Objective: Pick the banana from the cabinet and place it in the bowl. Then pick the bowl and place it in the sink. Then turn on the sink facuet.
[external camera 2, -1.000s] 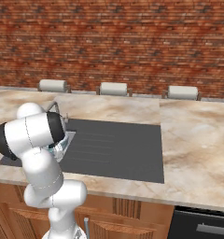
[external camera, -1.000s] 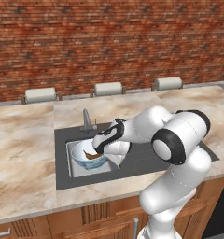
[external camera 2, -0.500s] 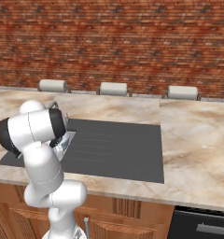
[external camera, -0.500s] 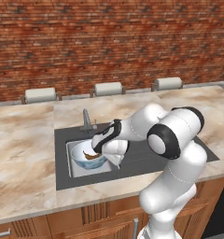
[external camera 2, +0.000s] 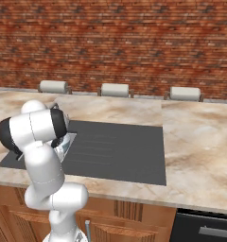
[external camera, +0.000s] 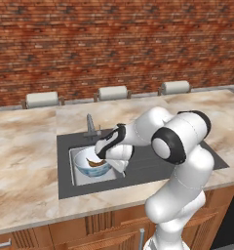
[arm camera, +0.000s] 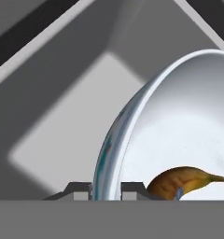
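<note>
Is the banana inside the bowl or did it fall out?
Inside. The small brown-mottled yellow banana lies on the white inside of the round blue-patterned bowl.

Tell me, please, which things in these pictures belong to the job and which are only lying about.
Belong to the job:
- bowl, in the sink, its rim pinched by the gripper
- banana, inside the bowl
- sink faucet, behind the basin

Only lying about:
- three chair backs by the brick wall
</note>
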Motion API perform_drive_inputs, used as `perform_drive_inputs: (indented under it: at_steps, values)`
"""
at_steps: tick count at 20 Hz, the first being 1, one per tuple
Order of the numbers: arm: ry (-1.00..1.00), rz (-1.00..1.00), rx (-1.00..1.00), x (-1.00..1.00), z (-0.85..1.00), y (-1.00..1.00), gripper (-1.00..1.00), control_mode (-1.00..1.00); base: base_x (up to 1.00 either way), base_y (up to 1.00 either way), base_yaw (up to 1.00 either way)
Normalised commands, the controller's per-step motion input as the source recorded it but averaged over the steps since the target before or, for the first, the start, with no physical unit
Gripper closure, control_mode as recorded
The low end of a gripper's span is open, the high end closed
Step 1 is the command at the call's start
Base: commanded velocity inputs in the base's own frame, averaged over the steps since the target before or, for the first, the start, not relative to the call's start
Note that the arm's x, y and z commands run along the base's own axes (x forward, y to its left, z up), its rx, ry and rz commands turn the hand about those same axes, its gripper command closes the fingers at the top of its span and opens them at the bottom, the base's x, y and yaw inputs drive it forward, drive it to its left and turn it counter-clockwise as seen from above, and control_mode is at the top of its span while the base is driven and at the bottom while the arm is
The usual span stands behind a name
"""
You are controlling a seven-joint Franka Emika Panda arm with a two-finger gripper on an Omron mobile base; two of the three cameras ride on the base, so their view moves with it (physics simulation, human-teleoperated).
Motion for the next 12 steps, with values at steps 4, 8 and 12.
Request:
perform_drive_inputs:
  at_steps: [4, 8, 12]
  values:
    - [-0.01, 0.0, 0.0, 0.11, -0.18, 0.03, 1.0, -1.0, 0.0, 0.0, 0.0]
    - [-0.04, 0.0, 0.0, 0.06, -0.28, 0.0, 1.0, -1.0, 0.0, 0.0, 0.0]
    - [-0.06, 0.0, 0.0, 0.0, -0.37, 0.0, 1.0, -1.0, 0.0, 0.0, 0.0]
